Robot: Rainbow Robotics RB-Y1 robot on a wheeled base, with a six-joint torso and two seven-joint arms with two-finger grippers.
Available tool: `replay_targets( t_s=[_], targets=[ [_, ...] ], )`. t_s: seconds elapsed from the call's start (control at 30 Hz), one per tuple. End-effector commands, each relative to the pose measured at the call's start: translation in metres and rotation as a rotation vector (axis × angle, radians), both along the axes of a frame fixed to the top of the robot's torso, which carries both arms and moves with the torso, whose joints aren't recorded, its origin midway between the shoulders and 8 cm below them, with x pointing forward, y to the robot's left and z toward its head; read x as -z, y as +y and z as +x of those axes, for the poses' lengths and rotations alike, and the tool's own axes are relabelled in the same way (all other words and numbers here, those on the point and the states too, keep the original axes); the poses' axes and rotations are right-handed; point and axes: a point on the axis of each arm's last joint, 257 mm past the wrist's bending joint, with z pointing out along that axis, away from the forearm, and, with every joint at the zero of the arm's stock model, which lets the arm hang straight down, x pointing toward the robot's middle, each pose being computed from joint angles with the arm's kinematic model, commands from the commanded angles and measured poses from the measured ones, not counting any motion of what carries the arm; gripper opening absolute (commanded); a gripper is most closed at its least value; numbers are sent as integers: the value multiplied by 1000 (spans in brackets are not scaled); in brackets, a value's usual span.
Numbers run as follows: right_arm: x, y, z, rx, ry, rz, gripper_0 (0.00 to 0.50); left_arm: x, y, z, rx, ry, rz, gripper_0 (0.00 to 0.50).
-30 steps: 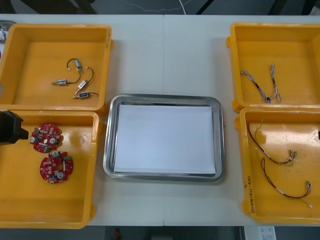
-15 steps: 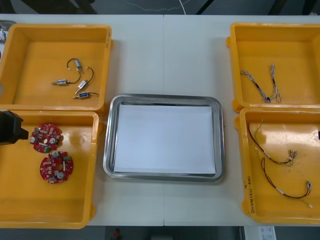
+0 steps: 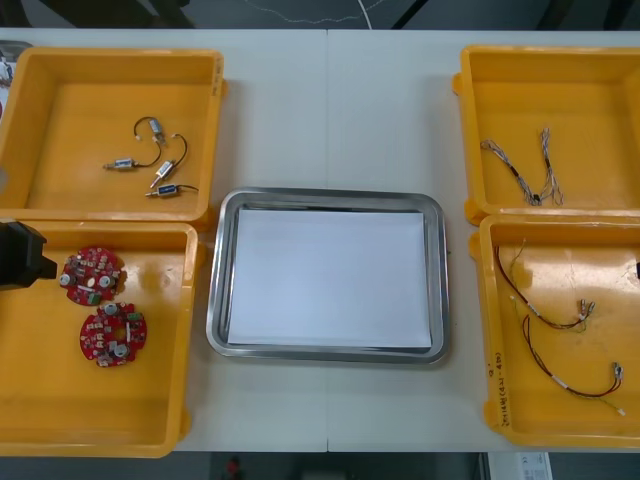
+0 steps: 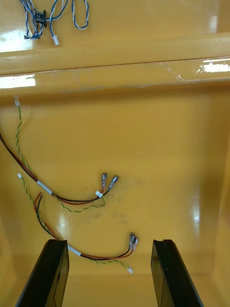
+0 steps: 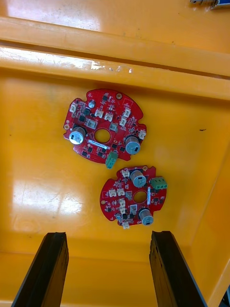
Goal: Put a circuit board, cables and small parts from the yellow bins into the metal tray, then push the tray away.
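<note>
Your left pincer [image 5: 105, 271] is released: its two flat black fingers stand apart over the near left yellow bin [image 5: 43, 192]. Two round red circuit boards [image 5: 104, 125] lie flat on the bin's glossy floor just ahead of the fingers. They sit just beside each other, and each has a centre hole and small silver and green components. The bin wall rises beyond the farther board, with open floor around both.

Your right pincer [image 4: 110, 273] is also released, over the near right yellow bin [image 4: 158, 158]. Thin red and yellow cables [image 4: 72, 200] curl on its smooth floor, one end lying between the fingertips. Twisted blue and white cables [image 4: 52, 19] lie ahead, past the wall, in the far right yellow bin [image 4: 143, 14].

The metal tray [image 3: 215, 300], a shiny rounded rectangle with a white inside, sits on the light surface [image 3: 330, 110] between both pincers. Small metal parts [image 3: 150, 165] rest in the far left yellow bin [image 3: 60, 110].

Nothing has shifted since the frame a second earlier.
</note>
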Motion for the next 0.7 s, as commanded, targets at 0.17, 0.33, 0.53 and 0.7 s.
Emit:
replay_targets(
  t_s=[0.17,0.33,0.53,0.7],
  targets=[
    [-8,-16,-5,42,3,-35,500,-14,14,-3,34,-21,65,500],
    [-8,-16,-5,42,3,-35,500,-14,14,-3,34,-21,65,500],
    [-8,-16,-5,42,3,-35,500,-14,14,-3,34,-21,65,500],
    [-8,-16,-5,42,3,-35,500,-14,14,-3,34,-21,65,500]
  ],
)
